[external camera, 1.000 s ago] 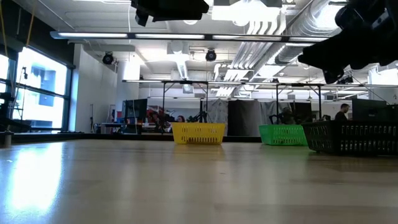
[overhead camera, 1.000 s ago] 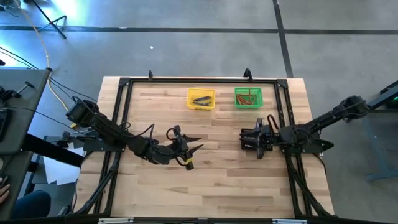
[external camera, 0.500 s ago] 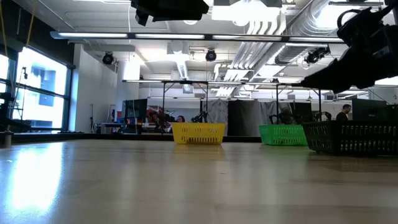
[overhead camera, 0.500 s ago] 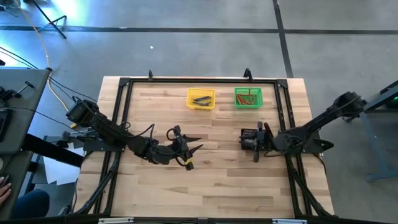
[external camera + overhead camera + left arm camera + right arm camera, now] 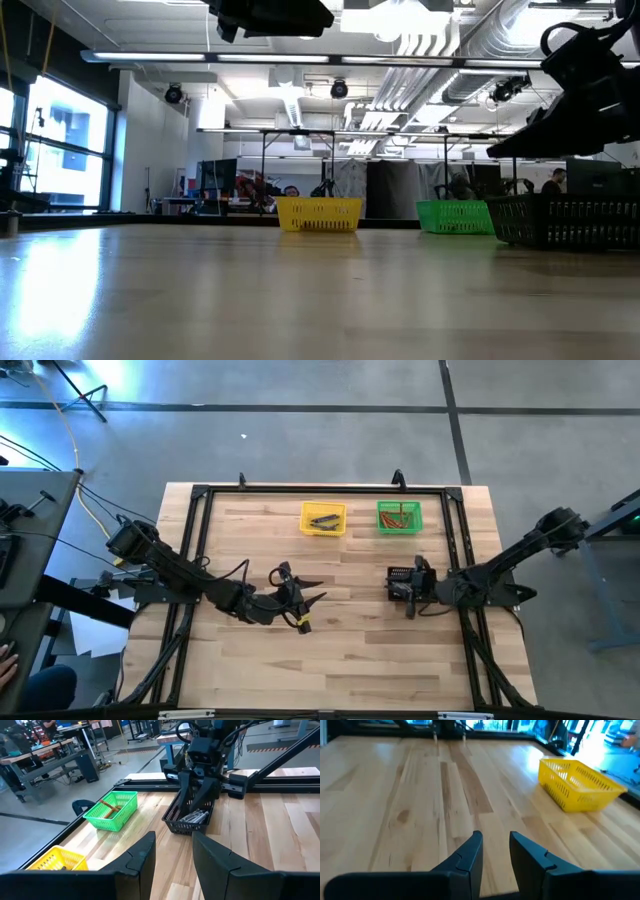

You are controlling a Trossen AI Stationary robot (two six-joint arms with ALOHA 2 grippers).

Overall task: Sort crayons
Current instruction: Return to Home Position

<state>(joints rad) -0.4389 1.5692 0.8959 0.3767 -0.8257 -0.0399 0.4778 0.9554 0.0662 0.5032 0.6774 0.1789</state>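
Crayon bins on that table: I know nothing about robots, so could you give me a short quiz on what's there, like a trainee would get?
1. True or false: the green bin holds orange crayons.
2. The right end effector hangs over which? A the green bin; B the black tray; C bare wood only.
3. Fill in: the grey-blue crayons lie in the ___ bin.
Key: 1 true. 2 B. 3 yellow; the yellow bin stands beside the green one.
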